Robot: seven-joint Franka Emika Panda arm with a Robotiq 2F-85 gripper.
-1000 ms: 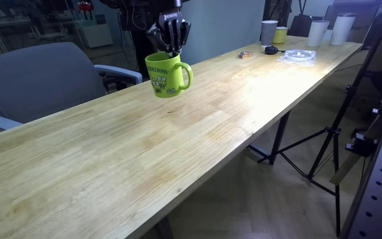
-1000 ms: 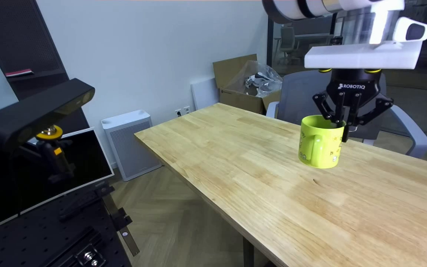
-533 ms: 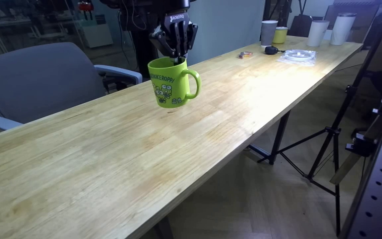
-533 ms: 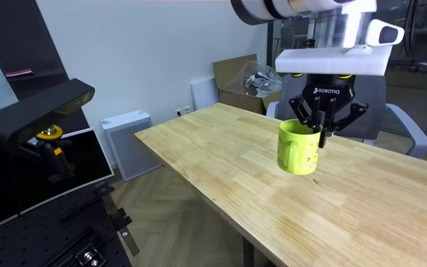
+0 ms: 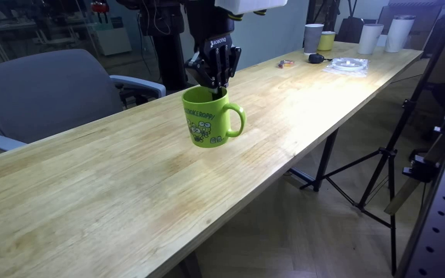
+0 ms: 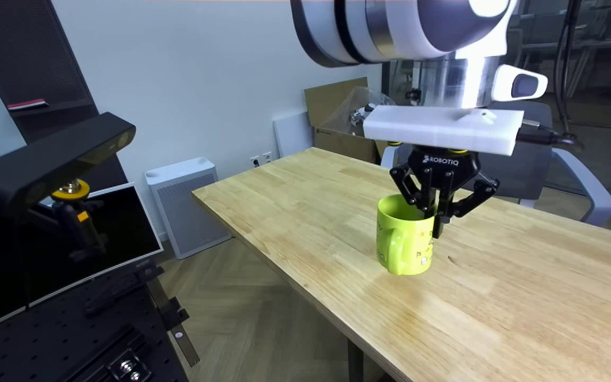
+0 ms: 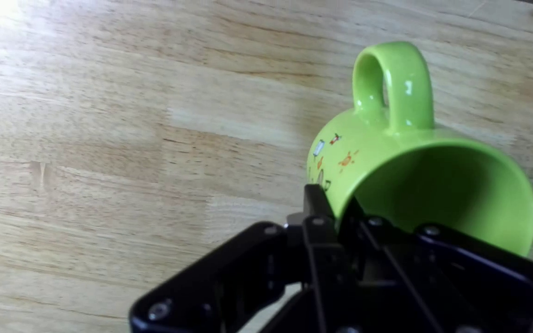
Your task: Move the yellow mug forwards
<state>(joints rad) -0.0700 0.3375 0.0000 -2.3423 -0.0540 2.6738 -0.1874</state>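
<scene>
One lime yellow-green ceramic mug [image 5: 209, 119], printed with dark lettering and cartoon figures, was lower in both exterior views than it had been half a second before. It had also shifted sideways, drawing left in an exterior view, away from the small dark knot [image 6: 452, 260] in the long, pale wooden surface [image 5: 91, 200]. The flat white plate [image 6: 438, 127] above the black two-fingered Robotiq tool [image 7: 334, 206] had dropped along with it, and its lower edge had come into sight at the top of an exterior view where earlier it had been out of frame. The mug was over the surface, roughly between the two long edges; whether its base touched the wood could not be told. Its mouth faced up and its long axis ran close to vertical. The green loop handle [image 7: 410, 88] stuck out to the right in an exterior view and toward the top of the wrist view. The tool was narrowed on the mug's wall at the rim, gripping it with one finger inside the mouth and one outside, round to the side from the handle. It hung beneath the plate with its fingers pointing down, while the thick white arm [image 6: 398, 29], ringed with dark bands, lay across the top of an exterior view above the plate.
</scene>
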